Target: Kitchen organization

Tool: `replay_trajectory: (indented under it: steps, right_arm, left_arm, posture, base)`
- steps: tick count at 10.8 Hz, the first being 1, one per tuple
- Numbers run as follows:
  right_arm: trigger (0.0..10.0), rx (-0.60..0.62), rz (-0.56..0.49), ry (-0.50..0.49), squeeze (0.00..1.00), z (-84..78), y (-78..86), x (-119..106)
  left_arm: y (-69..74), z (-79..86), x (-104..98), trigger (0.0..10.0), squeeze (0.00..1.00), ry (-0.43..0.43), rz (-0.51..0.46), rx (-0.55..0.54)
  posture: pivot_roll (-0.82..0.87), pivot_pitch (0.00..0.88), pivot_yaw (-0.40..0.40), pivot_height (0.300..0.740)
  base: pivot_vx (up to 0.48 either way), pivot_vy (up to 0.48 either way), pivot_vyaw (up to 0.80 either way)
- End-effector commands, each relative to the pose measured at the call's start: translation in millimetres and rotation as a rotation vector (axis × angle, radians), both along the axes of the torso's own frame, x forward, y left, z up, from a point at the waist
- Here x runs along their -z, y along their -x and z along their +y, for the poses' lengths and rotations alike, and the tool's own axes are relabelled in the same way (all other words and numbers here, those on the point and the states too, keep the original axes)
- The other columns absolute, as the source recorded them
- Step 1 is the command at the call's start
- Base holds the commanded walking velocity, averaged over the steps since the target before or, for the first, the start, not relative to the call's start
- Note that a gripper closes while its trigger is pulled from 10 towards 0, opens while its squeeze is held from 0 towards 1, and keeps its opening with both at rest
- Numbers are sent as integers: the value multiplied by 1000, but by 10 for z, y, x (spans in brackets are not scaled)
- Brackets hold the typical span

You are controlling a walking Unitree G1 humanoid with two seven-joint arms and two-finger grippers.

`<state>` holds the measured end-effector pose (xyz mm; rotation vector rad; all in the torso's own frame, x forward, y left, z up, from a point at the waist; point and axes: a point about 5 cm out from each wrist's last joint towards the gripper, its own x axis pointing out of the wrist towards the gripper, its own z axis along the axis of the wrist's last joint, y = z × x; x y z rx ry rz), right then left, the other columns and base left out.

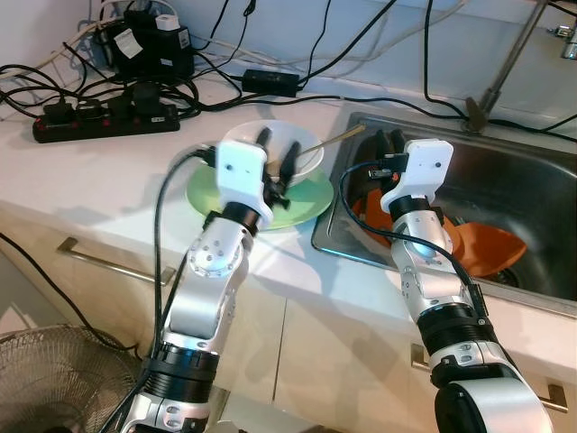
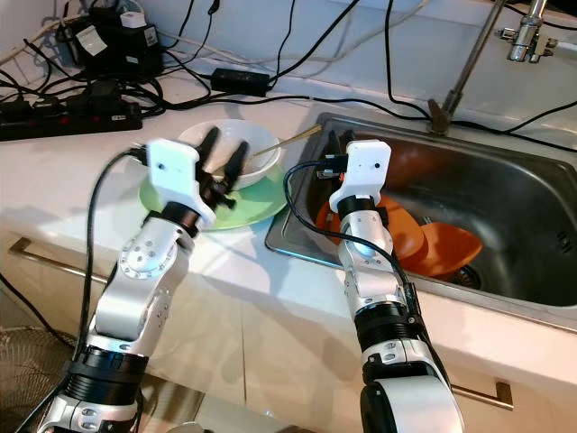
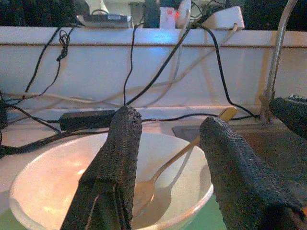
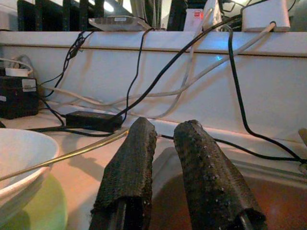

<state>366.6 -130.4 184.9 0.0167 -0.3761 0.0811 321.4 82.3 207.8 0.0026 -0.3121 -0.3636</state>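
Bowl (image 1: 270,149), white with a spoon (image 1: 335,138) inside, sits on a green plate (image 1: 306,203) at centre frame, directly under the left gripper (image 1: 278,162), whose 2 fingers are spread empty, while the right gripper (image 1: 389,144) hovers nearly closed over the sink (image 1: 532,194).

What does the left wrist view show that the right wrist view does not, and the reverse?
Left wrist view: the inside of the white bowl, the utensil head lying in it, beyond the open left pincer. Right wrist view: a white-labelled black box on the counter, beyond the right pincer. Both: bowl rim, utensil handle, black adapter, wall cables.
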Motion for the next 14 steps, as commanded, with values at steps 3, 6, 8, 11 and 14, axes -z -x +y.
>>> replay_trajectory:
  steps: [3, 6, 8, 11, 14]
  right_arm:
    - [10000, 16, -3, -9, 0, -39, -13, -37]
    - [10000, 15, -6, -9, 0, -33, -19, -53]
    - [10000, 15, -7, -9, 0, -31, -20, -56]
    - [10000, 18, -7, -8, 0, -49, -26, -62]
    - [10000, 22, -70, -28, 0, -76, 1, -176]
  left_arm:
    - [-13, 19, 132, 10000, 0, -20, 63, -4]
    - [-25, 96, 139, 10000, 0, -25, 74, -41]
    - [-35, 200, 145, 10000, 0, -25, 83, -84]
    - [-63, 359, 91, 10000, 0, -35, 54, -157]
    - [56, 301, -211, 10000, 0, -17, -184, -163]
  posture:
    - [243, 41, -58, 725]
    - [246, 42, -59, 725]
    - [247, 41, -59, 725]
    - [250, 42, -61, 725]
    - [244, 39, -62, 725]
  base:
    - [0, 0, 0]
    - [0, 0, 0]
    - [0, 0, 0]
    - [0, 0, 0]
    - [0, 0, 0]
